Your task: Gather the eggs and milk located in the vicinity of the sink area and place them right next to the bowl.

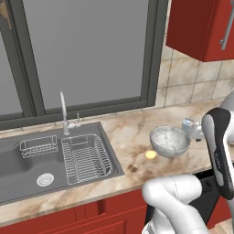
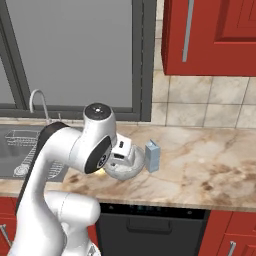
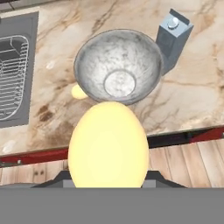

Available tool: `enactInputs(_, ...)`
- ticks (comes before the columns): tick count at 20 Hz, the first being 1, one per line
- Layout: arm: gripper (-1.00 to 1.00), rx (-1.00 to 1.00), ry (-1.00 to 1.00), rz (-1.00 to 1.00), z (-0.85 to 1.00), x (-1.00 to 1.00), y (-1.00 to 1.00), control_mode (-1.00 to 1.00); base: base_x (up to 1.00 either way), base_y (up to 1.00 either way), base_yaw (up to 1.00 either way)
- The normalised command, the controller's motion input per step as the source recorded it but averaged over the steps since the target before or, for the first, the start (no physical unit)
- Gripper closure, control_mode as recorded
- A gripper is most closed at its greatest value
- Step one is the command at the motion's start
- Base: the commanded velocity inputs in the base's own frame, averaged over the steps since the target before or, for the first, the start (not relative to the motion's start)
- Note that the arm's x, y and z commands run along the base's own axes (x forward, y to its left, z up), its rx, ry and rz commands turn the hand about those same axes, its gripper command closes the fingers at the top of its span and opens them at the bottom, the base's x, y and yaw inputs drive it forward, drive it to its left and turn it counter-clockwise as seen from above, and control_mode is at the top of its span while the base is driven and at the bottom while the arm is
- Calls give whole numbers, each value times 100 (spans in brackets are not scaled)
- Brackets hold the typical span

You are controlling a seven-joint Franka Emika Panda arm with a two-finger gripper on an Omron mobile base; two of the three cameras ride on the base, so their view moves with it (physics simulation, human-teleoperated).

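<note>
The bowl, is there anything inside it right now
No. The bowl is empty down to its pale bottom. One egg lies on the counter against its outside, partly hidden by the rim; the gripper holds another egg.

The gripper's fingers show on both sides of the held egg (image 3: 108,144) in the hand view. The second egg (image 3: 78,92) is half hidden behind the bowl (image 3: 118,65) rim. Beside the bowl, the milk (image 1: 191,128) is partly covered by the arm. The sink (image 1: 27,176) is cut off left of the bowl.
</note>
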Motion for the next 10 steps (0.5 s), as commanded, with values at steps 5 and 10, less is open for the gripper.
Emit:
enactInputs(5, 100, 0, 0, 4, 0, 26, -84, -100, 0, 0, 0)
enactInputs(10, 100, 0, 0, 10, 0, 62, -70, -100, 0, 0, 0)
